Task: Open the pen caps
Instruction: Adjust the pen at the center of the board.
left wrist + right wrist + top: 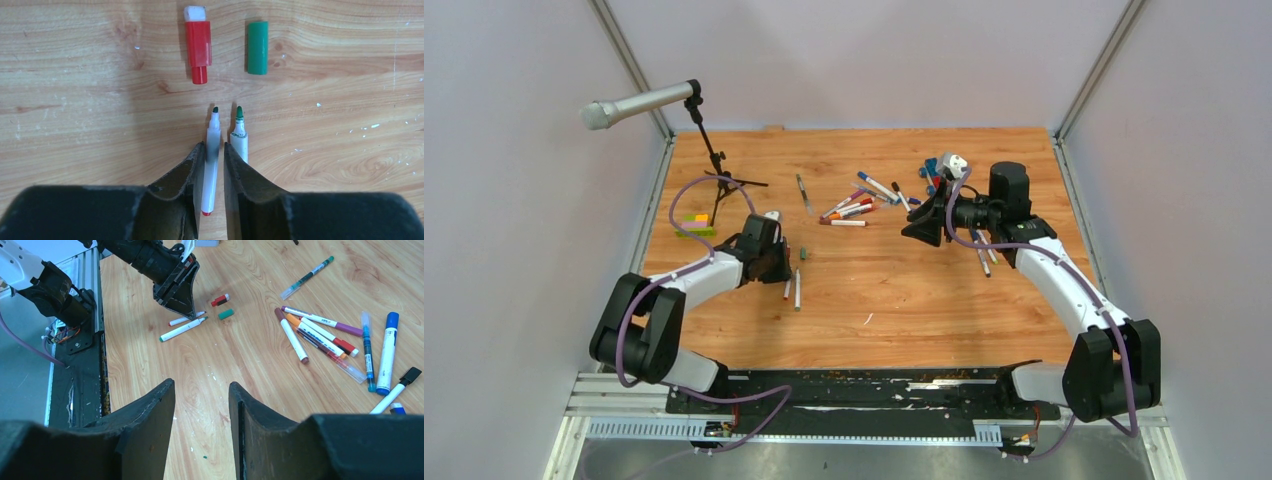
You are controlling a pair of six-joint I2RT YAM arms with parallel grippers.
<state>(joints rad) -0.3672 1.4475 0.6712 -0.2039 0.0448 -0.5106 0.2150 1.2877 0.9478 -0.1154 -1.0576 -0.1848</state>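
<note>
Arms (694, 282): two. Grippers: two, the left gripper (214, 147) and the right gripper (201, 385).

Uncapped pens (214, 127) at the left gripper: two.

Loose caps just beyond them: two, a red cap (198, 45) and a green cap (257, 47).

Lone green pen (307, 275), apart from the rest: one.

Middle group (322, 335), right wrist view: at least seven pens, with one more cut off at the frame edge.

Pens beside the right arm (981, 258), top view: two.

Far pile (939, 172): count not readable.

Microphone (639, 103): one. Stand (714, 165): one. Brick bar (696, 228): one.
</note>
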